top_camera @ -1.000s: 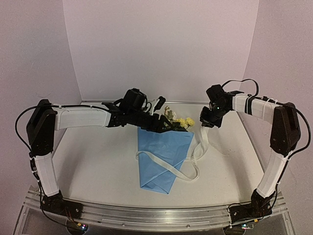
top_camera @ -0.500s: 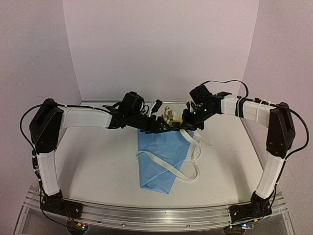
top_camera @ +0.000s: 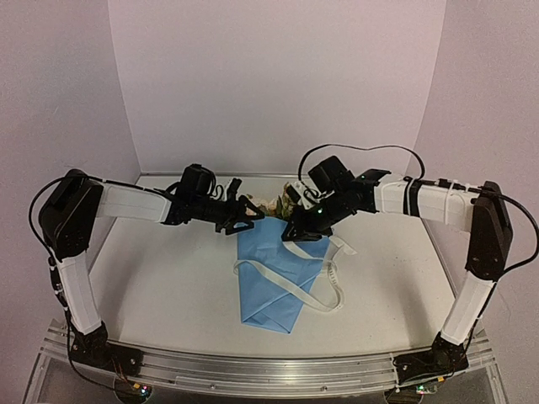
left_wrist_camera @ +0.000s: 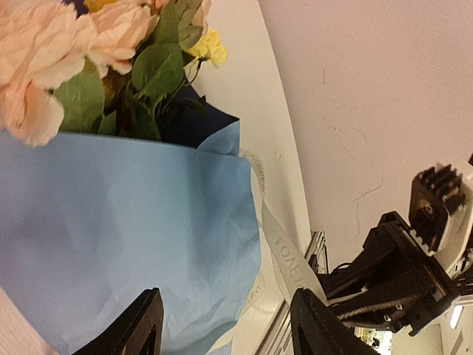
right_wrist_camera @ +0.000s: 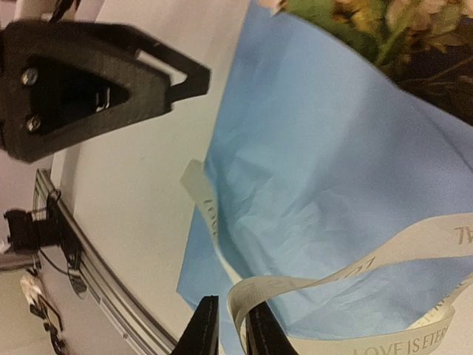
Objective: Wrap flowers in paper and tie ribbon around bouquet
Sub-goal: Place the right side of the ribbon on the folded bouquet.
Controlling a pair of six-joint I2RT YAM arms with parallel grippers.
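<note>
Blue paper [top_camera: 268, 305] holds the flowers [left_wrist_camera: 103, 66] as a cone, and this bouquet [top_camera: 282, 251] lies in the middle of the worktop [top_camera: 168, 278], where it lay a second ago. The arms have changed places around it. The left gripper [left_wrist_camera: 225, 303], which lay over the cone's mouth, has drawn back to just beside the mouth's left corner, jaws wide apart and holding nothing. The right gripper [right_wrist_camera: 230, 319], which was up near the back right with the ribbon [right_wrist_camera: 399, 248] rising to it, has swung in low over the right half of the mouth. The ribbon now lies slack.

The bouquet's long axis runs from back edge to near edge. The blooms face the back wall [top_camera: 278, 84] and the folded tip points at the near edge, leaning slightly left.

The ribbon crosses the cone on a slant from its left side and loops off its right side. The right gripper's jaws stand almost together with the ribbon running down between them, but it cannot be told whether they pinch it. From above, that gripper hides part of the flowers.
</note>
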